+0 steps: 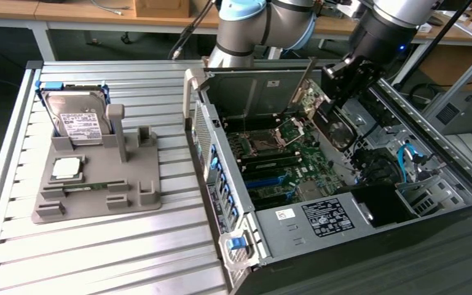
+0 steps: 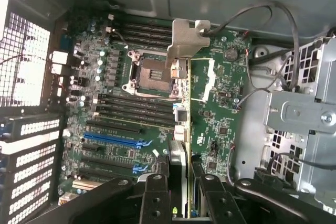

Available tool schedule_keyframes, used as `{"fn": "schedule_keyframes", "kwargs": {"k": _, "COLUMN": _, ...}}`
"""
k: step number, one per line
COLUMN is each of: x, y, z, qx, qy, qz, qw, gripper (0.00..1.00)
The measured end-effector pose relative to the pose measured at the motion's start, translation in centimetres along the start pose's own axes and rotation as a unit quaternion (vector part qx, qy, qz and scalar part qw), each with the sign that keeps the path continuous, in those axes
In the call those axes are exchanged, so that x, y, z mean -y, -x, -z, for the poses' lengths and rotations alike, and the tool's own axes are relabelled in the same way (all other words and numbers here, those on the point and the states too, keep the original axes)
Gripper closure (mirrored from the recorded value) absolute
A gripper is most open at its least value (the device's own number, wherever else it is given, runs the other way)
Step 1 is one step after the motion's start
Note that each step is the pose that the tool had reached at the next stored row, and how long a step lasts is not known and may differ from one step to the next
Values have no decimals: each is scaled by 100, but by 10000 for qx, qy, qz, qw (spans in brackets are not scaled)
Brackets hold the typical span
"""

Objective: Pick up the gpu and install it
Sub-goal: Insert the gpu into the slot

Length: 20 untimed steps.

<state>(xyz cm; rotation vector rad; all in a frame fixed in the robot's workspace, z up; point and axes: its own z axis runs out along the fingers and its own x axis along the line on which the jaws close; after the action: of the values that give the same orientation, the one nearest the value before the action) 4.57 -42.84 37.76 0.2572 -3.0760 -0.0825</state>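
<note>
We see the gripper (image 2: 181,198), fingers part-closed and clamped on the gpu (image 2: 184,103), holding the card edge-on above the motherboard (image 2: 121,129) inside the open computer case (image 1: 302,227). The card's silver bracket (image 2: 186,40) leads, away from the wrist. As far as we can judge, the card hangs clear of the board and sits in no slot. The pick-up is done and the installing is left. Outside the case, the grey holder (image 1: 96,190) carries the hard drive (image 1: 78,123) and the CPU chip (image 1: 66,167).
</note>
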Motion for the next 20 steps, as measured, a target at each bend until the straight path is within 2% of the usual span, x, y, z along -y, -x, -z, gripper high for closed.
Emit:
{"fn": "schedule_keyframes", "kwargs": {"k": 11, "x": 0, "y": 0, "z": 0, "qx": -18, "qy": -15, "qz": 305, "qw": 9995, "gripper": 73}}
{"fn": "schedule_keyframes", "kwargs": {"k": 20, "x": 0, "y": 0, "z": 0, "qx": -36, "qy": -31, "qz": 629, "qw": 9980, "gripper": 73}}
